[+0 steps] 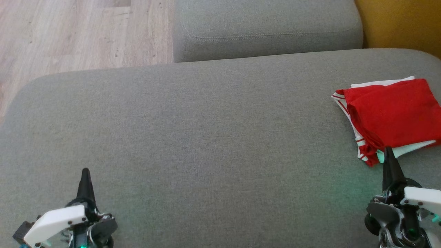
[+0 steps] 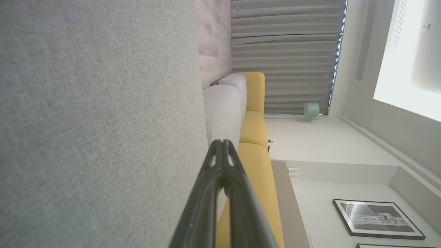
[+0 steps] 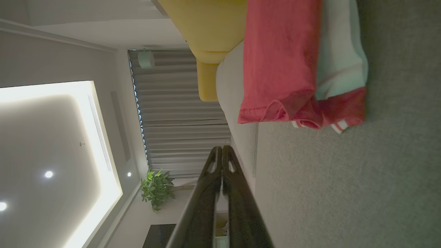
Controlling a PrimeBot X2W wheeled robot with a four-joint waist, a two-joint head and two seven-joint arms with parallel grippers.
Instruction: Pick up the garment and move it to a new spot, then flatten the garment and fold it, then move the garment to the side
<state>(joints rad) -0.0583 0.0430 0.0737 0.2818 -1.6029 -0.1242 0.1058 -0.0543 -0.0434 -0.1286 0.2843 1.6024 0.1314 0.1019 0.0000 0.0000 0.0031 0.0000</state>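
The garment (image 1: 392, 115) is a red and white piece, folded into a compact stack, lying at the right end of the grey sofa seat (image 1: 206, 137). In the right wrist view the garment (image 3: 293, 69) lies just ahead of my fingers, with red cloth over a white layer. My right gripper (image 1: 389, 153) is shut and empty, its tip close to the garment's near edge. Far from the garment, my left gripper (image 1: 85, 174) rests shut and empty at the lower left of the seat. Both wrist views show the fingers pressed together, left gripper (image 2: 222, 143) and right gripper (image 3: 221, 148).
A second grey cushion (image 1: 265, 27) sits behind the seat, with a yellow cushion (image 1: 399, 24) at the far right. Wooden floor (image 1: 69, 31) lies beyond the seat's left edge. The seat's wide middle is bare fabric.
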